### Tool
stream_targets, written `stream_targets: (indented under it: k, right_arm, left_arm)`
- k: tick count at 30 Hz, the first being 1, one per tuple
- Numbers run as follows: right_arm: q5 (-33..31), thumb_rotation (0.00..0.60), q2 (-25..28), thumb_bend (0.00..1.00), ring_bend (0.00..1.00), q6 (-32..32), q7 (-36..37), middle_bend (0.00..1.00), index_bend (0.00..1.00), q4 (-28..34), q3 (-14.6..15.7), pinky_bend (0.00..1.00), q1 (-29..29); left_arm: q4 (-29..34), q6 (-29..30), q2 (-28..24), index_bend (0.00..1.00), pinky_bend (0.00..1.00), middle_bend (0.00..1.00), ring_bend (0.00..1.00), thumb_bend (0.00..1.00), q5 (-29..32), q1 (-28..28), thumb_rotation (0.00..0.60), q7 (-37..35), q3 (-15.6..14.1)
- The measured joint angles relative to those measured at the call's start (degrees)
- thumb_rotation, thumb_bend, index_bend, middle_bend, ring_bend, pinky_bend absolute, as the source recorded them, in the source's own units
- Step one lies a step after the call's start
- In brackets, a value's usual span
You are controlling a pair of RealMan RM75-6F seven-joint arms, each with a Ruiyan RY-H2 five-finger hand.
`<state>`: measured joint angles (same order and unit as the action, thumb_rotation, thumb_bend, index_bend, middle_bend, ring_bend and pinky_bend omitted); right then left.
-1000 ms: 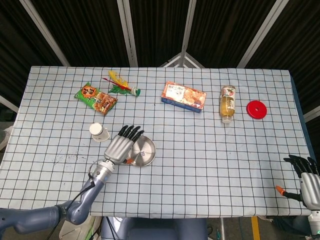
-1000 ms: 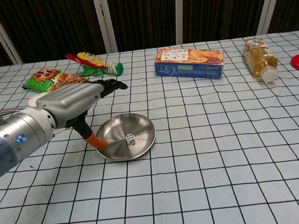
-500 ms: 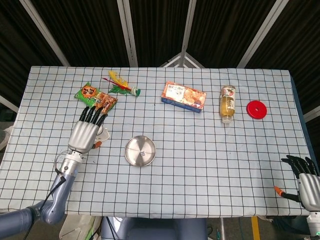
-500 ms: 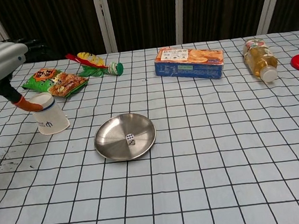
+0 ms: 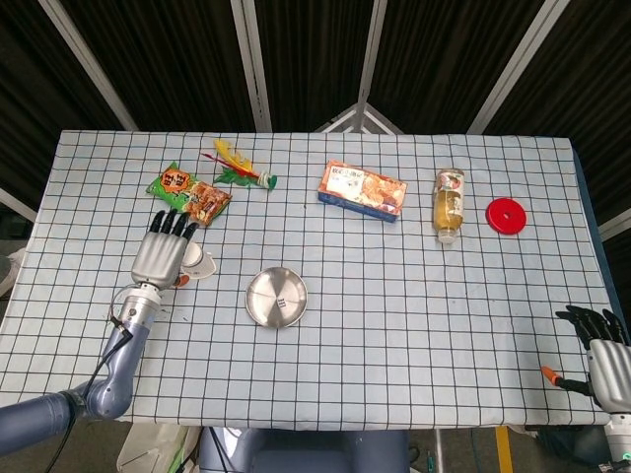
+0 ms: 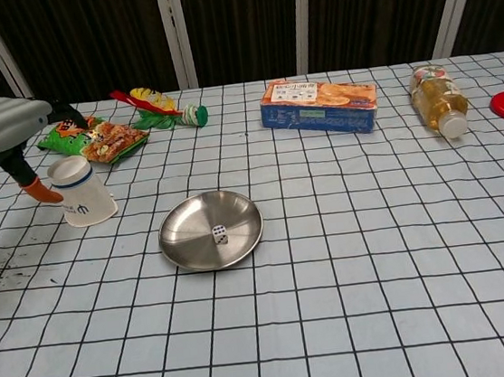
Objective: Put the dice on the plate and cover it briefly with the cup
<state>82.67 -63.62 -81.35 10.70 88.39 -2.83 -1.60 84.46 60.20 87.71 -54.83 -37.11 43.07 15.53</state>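
Steel plate in the lower middle of the chest view already carries the dice, so the first step is done. The cup stands upside down on the desk at the left; the left hand hovers beside it, fingers stretched out, holding nothing. Covering remains. The right hand hovers idle at lower right, fingers apart.

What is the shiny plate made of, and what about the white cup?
The plate looks like polished metal, probably steel: silvery, with mirror-like reflections around the dice in it. The cup looks like paper, or maybe thin plastic: matte white, with a blue rim band and a small printed mark.
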Motion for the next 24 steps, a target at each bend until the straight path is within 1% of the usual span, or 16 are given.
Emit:
stream_targets:
  k: [4,15,24]
  right_arm:
    - [0.1,0.6,-0.2,0.1,0.13,0.2,-0.4,0.19,0.25,0.0,0.1,0.0,-0.1]
    - [-0.1,0.6,0.1,0.1,0.13,0.6,-0.6,0.19,0.25,-0.1,0.5,0.0,0.0]
    - [-0.5,0.6,-0.8,0.1,0.13,1.3,-1.1,0.19,0.25,-0.8,0.4,0.0,-0.3]
  left_arm:
    - [-0.5,0.4,0.4,0.19,0.0,0.16,0.02,0.21,0.3,-0.3,0.6,-0.3,-0.1]
    - [-2.9,0.5,1.1,0.24,0.0,0.22,0.06,0.21,1.5,-0.7,0.6,-1.0,-1.2]
    - [-5.2,-0.2,2.0,0.28,0.06,0.31,0.15,0.28,1.6,-1.1,0.6,-3.2,-1.9]
